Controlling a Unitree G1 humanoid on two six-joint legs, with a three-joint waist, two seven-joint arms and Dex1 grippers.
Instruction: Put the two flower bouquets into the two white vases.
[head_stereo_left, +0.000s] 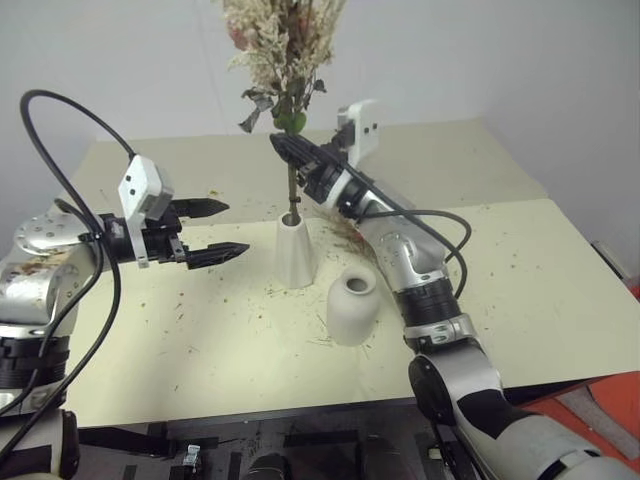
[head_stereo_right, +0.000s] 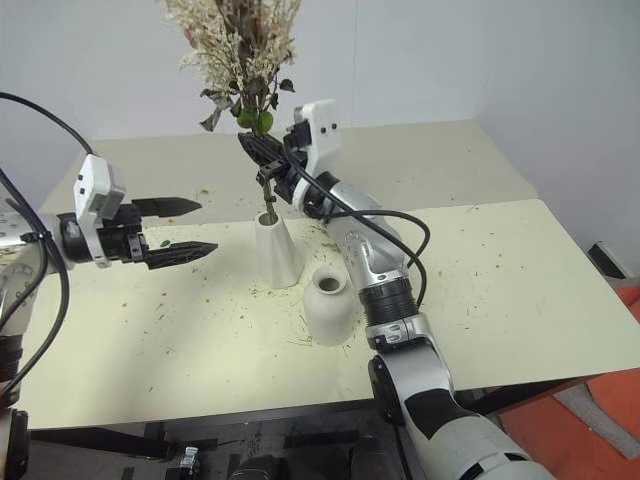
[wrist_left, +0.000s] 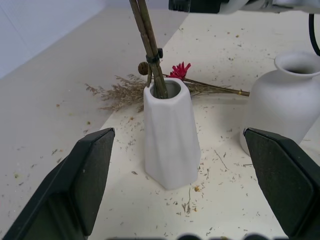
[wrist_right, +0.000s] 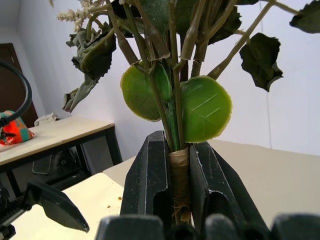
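Above the tall vase (head_stereo_left: 296, 250), the right gripper (head_stereo_left: 292, 150) angles upward, clamping the cream bouquet (head_stereo_left: 285, 45).

No readable text, labels, brands or numbers anywhere.

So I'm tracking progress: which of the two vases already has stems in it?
The tall slim vase: the cream bouquet stands in its mouth. The squat round vase beside it is empty.
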